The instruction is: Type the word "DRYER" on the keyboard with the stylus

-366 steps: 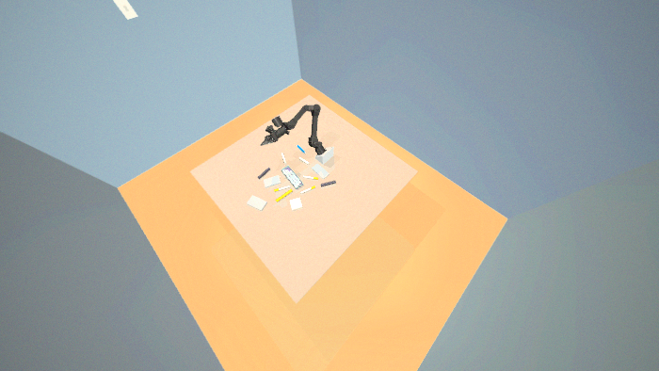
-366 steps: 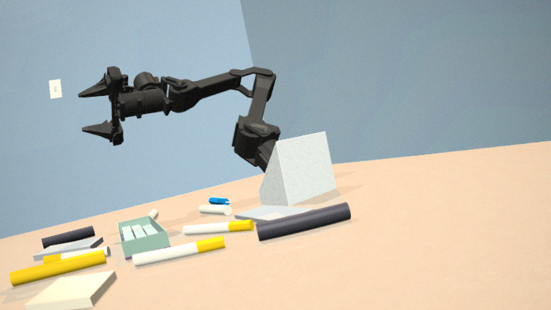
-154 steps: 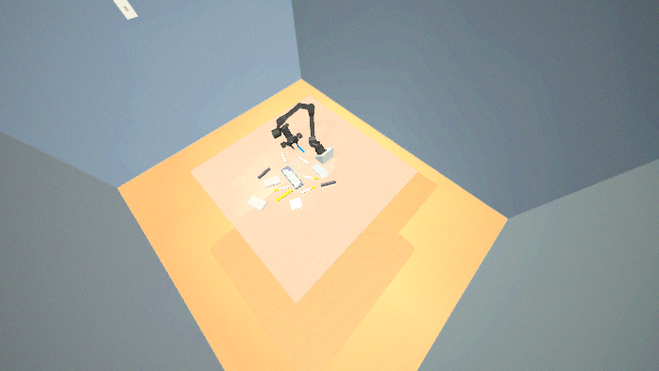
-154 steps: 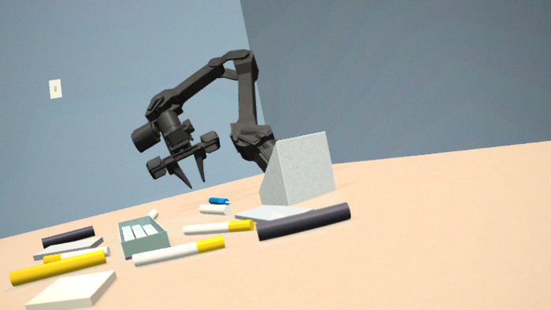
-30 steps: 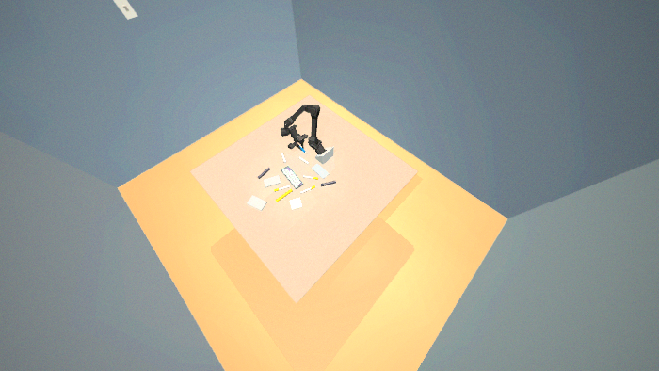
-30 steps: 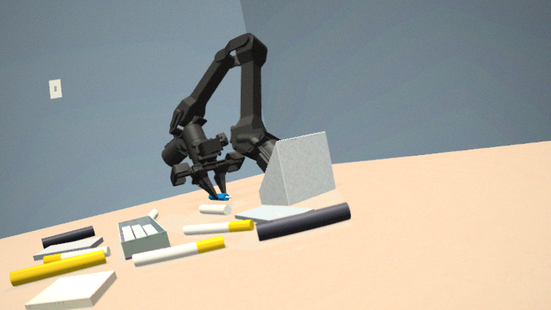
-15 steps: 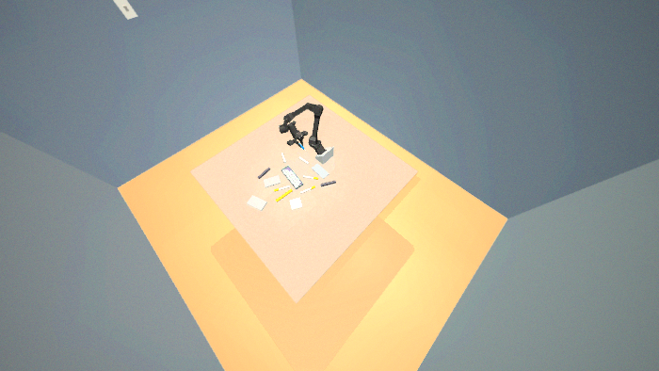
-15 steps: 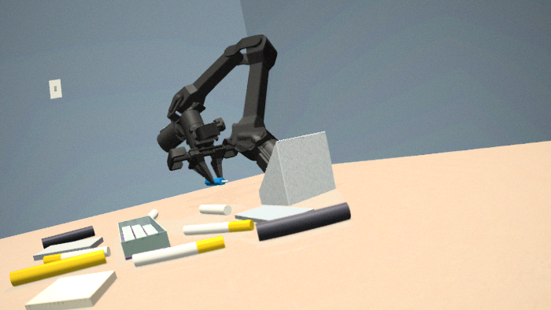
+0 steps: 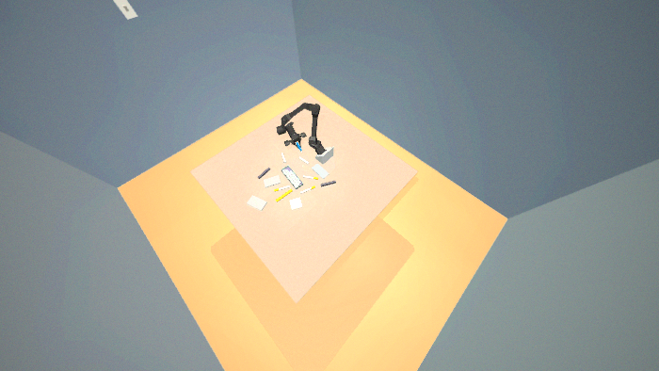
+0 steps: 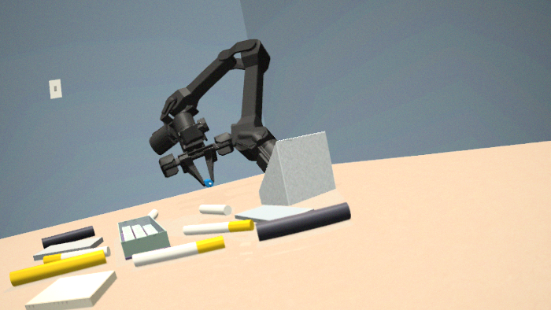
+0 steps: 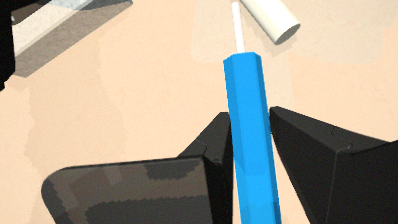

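Observation:
The stylus is a blue faceted rod with a thin white tip. My gripper is shut on it and holds it above the desk. In the wrist view its white tip points up the frame, away from the fingers. The keyboard is a small grey-green walled tray with white keys, on the desk in front of the arm. The gripper is clear of it, on the arm's side. The letters on the keys are too small to read.
A grey wedge block stands by the arm's base. A white cylinder lies between gripper and keyboard. Dark rods, a yellow rod, white-and-yellow rods and flat tiles lie around the keyboard.

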Robot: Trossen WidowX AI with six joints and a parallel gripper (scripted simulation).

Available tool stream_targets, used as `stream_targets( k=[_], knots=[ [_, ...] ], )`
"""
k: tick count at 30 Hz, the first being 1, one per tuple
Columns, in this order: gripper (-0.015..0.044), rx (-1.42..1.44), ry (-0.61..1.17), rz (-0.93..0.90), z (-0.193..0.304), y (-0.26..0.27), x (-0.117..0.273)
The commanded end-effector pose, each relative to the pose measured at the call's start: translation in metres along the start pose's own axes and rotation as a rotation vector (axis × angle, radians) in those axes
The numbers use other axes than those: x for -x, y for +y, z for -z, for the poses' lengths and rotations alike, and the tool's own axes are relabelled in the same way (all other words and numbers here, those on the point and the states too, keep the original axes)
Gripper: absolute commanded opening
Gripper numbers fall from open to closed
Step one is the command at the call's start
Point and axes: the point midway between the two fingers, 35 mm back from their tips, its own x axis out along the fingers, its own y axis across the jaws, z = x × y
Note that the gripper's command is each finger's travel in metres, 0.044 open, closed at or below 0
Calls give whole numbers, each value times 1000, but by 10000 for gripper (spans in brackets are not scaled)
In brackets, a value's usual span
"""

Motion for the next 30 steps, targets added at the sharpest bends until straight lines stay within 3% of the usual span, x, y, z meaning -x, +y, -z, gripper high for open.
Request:
stream_targets(
  k=[1,30],
  knots=[
    [0,-114,-21,18,-2,-12,4],
    [0,-946,-172,-45,-32,-72,8]
  ],
)
